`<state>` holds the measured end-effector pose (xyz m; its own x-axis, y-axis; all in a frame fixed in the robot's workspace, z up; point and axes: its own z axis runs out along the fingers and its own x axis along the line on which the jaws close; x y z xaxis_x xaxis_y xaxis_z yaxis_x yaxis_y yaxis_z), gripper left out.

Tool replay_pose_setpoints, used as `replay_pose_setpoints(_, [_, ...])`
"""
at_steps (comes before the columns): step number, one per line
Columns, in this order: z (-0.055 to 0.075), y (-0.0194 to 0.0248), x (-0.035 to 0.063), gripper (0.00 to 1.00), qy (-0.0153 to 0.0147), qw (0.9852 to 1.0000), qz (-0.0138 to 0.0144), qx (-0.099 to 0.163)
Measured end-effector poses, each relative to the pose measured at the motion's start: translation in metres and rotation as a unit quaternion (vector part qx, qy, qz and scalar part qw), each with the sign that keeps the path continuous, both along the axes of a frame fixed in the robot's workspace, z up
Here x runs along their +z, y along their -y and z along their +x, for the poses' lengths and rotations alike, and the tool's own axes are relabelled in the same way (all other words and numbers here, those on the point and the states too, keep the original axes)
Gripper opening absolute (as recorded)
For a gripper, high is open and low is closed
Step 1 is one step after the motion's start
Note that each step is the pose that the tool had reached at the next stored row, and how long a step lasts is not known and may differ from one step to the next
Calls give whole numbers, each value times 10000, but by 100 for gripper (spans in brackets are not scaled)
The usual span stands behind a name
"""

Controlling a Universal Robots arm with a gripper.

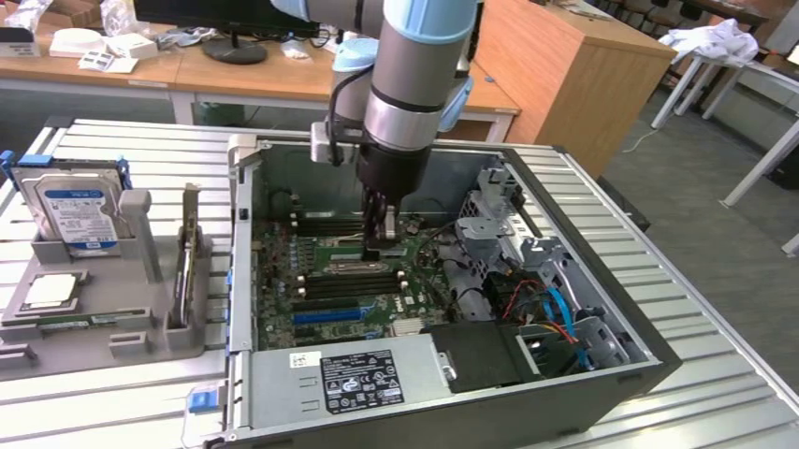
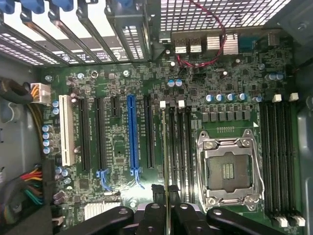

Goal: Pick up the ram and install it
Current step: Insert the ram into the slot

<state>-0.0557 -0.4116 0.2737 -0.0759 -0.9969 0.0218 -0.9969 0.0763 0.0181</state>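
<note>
**Holding the ram edge-on above the memory slots**

The ram [image 2: 167, 211] shows as a thin greenish edge in the wrist view, standing upright between the two black fingers [image 2: 155, 215]. It lines up with the bank of black memory slots [image 2: 182, 147] that runs between the blue expansion slot [image 2: 132, 132] and the CPU socket [image 2: 227, 169]. Whether its lower edge already touches a slot cannot be told.

The fingers are closed nearly together, one on each face of the stick, with only its thickness between them.

From the exterior view, the fingers [image 1: 374, 224] point straight down from the arm [image 1: 418, 75] into the open computer case [image 1: 243, 187] and end just above the middle of the motherboard [image 1: 374, 299]. The power supply [image 1: 350, 379] sits at the near end of the case, with a cluster of red and blue cables [image 1: 556, 309] toward the exterior view's right.

Outside the case, on the exterior view's left, a grey holder tray [image 1: 125, 327] stands on the slatted metal tabletop [image 1: 138, 140] and carries a blue-labelled hard drive [image 1: 75, 210] upright at its far end.
</note>
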Motion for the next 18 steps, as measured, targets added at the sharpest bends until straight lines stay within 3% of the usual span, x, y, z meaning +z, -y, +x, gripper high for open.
replay_pose_setpoints(18, [0, 2, -327, 14, 0, 10000, 1, 0])
